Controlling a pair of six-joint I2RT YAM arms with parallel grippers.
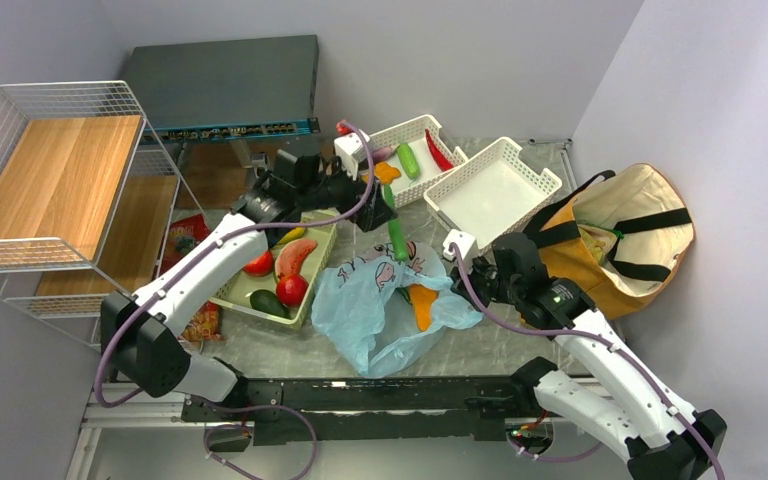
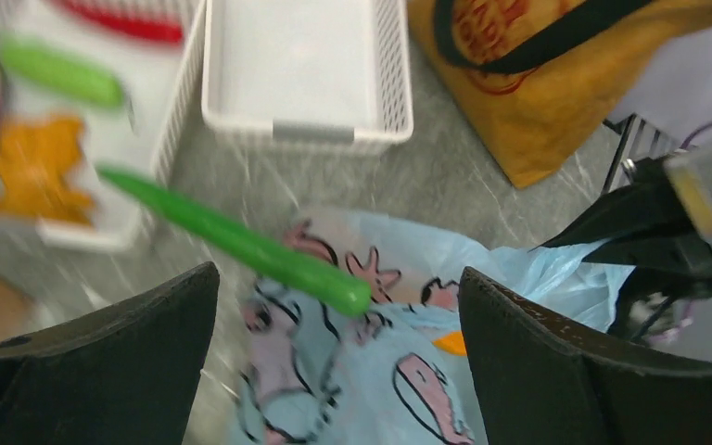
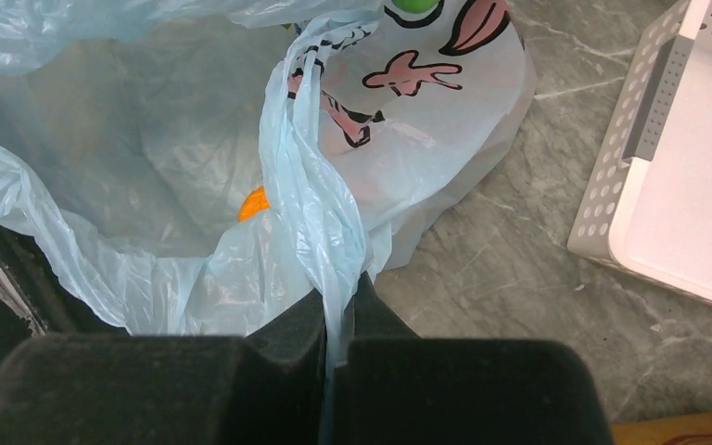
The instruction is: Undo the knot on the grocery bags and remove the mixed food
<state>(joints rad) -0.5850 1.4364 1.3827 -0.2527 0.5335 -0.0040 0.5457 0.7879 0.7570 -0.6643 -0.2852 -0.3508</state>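
Observation:
The light-blue bag point(image 1: 375, 300) lies open mid-table with an orange carrot point(image 1: 422, 305) inside. My right gripper point(image 1: 457, 268) is shut on a twisted strand of the bag's rim point(image 3: 320, 213), and the carrot point(image 3: 252, 204) shows through the plastic. My left gripper point(image 1: 372, 213) is wide open and empty above the bag's far edge. A long green vegetable point(image 2: 241, 243) lies blurred just beyond its fingertips point(image 2: 176, 306), over the bag's print. I cannot tell whether it rests there or is in the air. The mustard tote point(image 1: 620, 240) stands open at the right.
A green tray point(image 1: 326, 250) left of the bag holds a watermelon slice point(image 1: 295, 257), apple point(image 1: 291, 290), avocado point(image 1: 270, 304) and a slim yellow item point(image 1: 290, 236). An empty white basket point(image 1: 490, 150) and a filled one point(image 1: 415, 125) stand behind. A wire shelf point(image 1: 50, 180) is at left, with a red snack pack point(image 1: 185, 240) beside it.

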